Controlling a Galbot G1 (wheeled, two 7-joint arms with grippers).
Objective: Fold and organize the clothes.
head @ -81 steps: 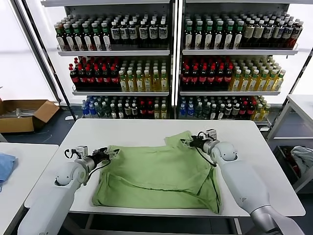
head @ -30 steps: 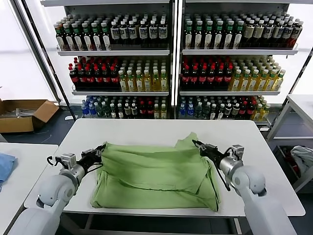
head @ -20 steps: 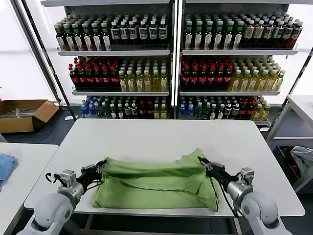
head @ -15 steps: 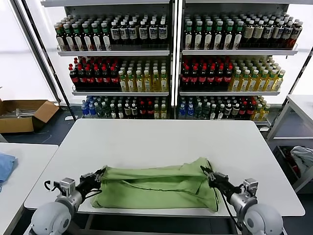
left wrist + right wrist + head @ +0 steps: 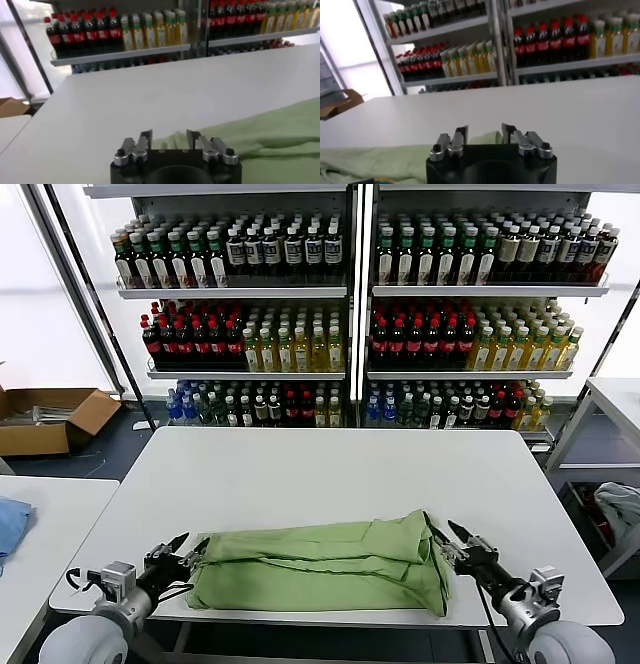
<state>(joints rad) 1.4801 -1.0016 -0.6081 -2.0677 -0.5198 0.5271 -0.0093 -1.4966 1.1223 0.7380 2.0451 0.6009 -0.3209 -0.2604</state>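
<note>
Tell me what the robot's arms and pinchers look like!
The arms are smooth, rounded and pale grey-white. The left gripper and right gripper are black, each with two thin pointed fingers and silver screws at the base. Thin black cables loop beside each wrist.

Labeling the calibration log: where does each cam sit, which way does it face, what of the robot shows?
Head: up top, facing forward and down at the white table, green shirt and bottle shelves; left gripper and right gripper show.
Left wrist: behind its open fingers, facing shirt and shelves.
Right wrist: behind its open fingers, same.
Shared: shirt, table, shelves.
</note>
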